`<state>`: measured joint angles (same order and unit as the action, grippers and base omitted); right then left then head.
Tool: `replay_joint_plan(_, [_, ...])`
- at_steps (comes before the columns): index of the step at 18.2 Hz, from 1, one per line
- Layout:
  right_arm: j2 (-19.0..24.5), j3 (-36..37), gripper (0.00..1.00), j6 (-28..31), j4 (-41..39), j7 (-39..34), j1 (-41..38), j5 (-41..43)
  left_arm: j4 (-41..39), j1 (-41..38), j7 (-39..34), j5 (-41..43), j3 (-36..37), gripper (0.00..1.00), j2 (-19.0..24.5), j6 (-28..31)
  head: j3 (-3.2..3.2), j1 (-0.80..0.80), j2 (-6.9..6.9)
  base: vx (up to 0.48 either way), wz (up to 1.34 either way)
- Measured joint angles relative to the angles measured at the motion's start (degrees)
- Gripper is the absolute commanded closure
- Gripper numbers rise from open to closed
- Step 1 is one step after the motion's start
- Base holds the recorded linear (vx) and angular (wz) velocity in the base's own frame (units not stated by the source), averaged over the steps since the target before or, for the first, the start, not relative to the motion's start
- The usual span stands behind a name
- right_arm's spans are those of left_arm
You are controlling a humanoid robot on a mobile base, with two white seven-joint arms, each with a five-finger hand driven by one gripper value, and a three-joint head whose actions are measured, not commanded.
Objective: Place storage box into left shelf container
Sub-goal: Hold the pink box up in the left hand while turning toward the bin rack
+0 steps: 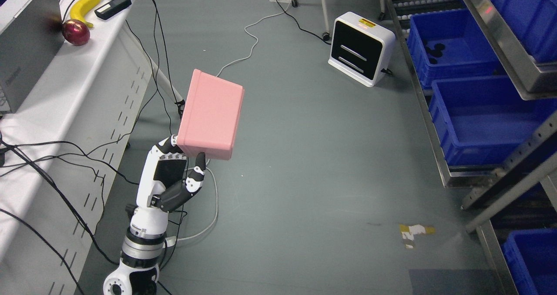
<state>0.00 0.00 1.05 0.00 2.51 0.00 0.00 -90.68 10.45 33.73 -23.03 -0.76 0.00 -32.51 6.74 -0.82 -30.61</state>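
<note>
A pink storage box (212, 114) is held up in the air over the grey floor, tilted, at centre left of the head view. My left hand (180, 166) grips it from below, thumb against its near bottom edge and the other fingers behind the lower left corner. The left arm rises from the bottom edge at left. Blue shelf containers (483, 121) sit in a metal rack at the right, well away from the box. The right arm does not show.
A white table (74, 112) with black cables runs along the left; a banana (85, 8), a red round fruit (75, 32) and a grey case lie on it. A white and black device (361, 49) stands on the floor ahead. Cables trail across the floor.
</note>
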Motion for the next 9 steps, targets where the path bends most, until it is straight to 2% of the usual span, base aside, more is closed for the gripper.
replay_joint_plan(6, [0.0,0.0,0.0,0.1,0.0,0.0,0.01,0.0,0.07,-2.06,0.01,0.0,1.55,0.97,0.0,-0.34,0.0,0.0,0.0,0.385,0.17])
replay_joint_plan(9, [0.0,0.0,0.0,0.14,0.0,0.04,0.01,0.0,0.1,-3.01,0.01,0.02,2.48,0.97,0.01,-0.4,0.0,0.0,0.0,0.376,-0.17])
